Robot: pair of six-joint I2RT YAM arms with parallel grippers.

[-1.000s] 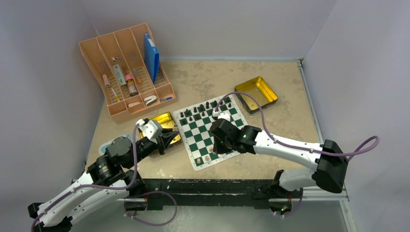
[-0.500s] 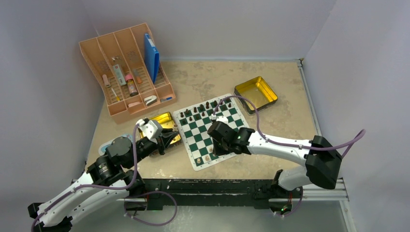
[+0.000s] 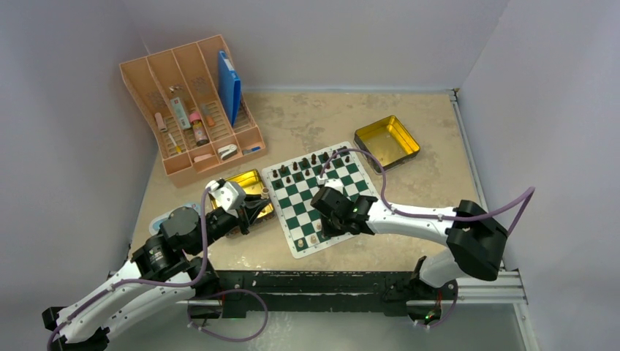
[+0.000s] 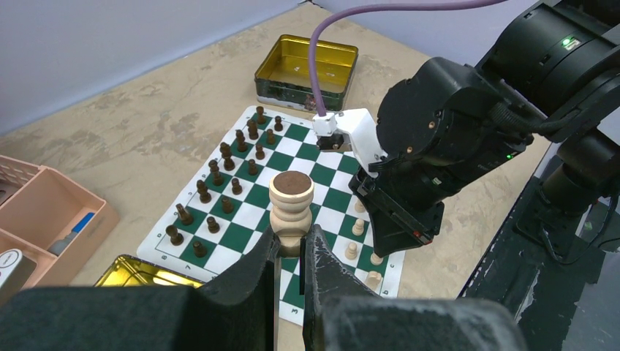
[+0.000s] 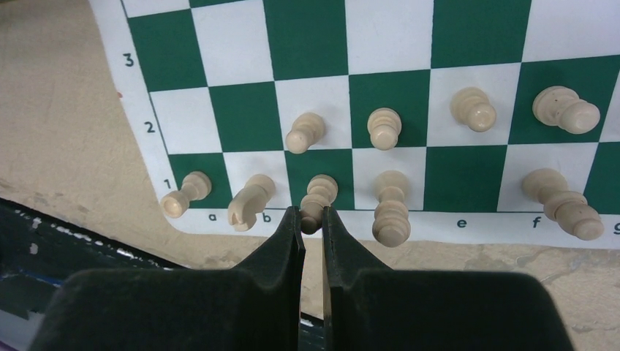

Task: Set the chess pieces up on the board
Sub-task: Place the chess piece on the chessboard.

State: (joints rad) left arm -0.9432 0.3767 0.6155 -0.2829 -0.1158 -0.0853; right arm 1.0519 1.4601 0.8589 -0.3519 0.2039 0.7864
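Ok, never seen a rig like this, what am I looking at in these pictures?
Two white robot arms bolted to a table edge. One picture looks down from above; the other two come from cameras on each wrist. On the beige table lie a green-and-white chess mat, dark brown chessmen on its far rows, two gold square tins and a pink plastic organiser tray. The left tool pinches a light tan wooden chess piece; the right tool is closed on another tan piece on square c1.

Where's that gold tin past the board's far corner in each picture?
Top external: gold tin, upper right, just past the board.
Left wrist: gold tin at top centre, beyond the board.
Right wrist: not in it.
Shared landmark: the green-and-white board, in all three.
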